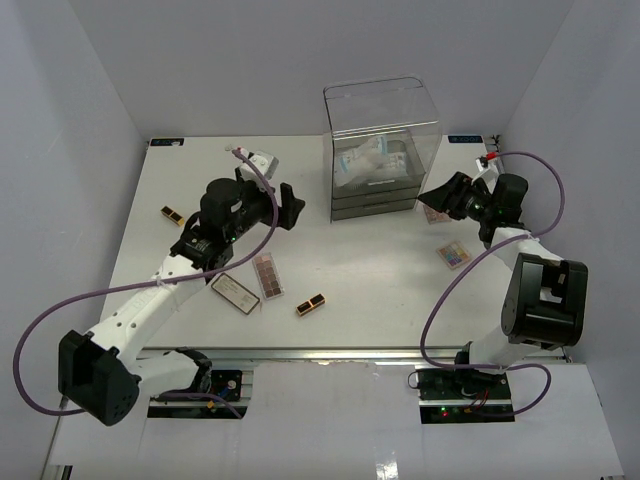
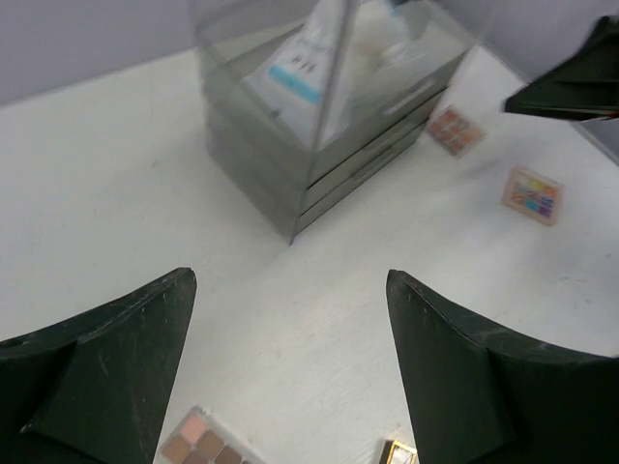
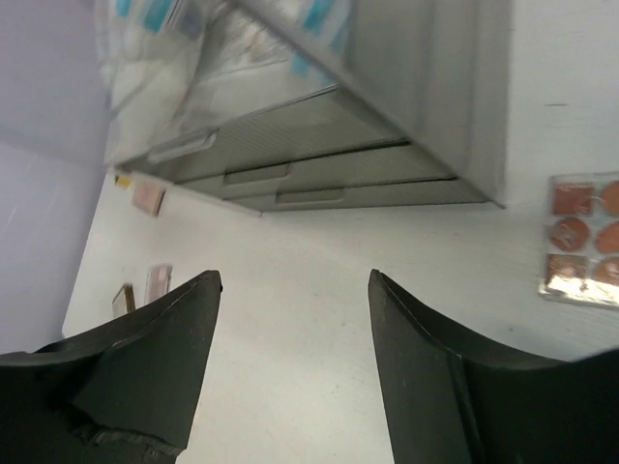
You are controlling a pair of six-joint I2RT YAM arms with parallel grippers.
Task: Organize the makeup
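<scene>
Palette with pinkish pans lies flat on the worktop right beside the right hand, off to its side rather than between its spread, empty fingers, while the left hand, also spread, is way farther.

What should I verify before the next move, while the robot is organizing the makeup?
1. Left tool open, nothing between the fingers: ok.
2. Right tool open and empty: ok.
3. Sachets inside the top of the drawer box: ok.
4. Its drawers open to receive items: not ok, all look shut.
5. Pink palette lies flat, free beside the box: ok.
6. Lipstick apart from the brown palette: ok.
</scene>
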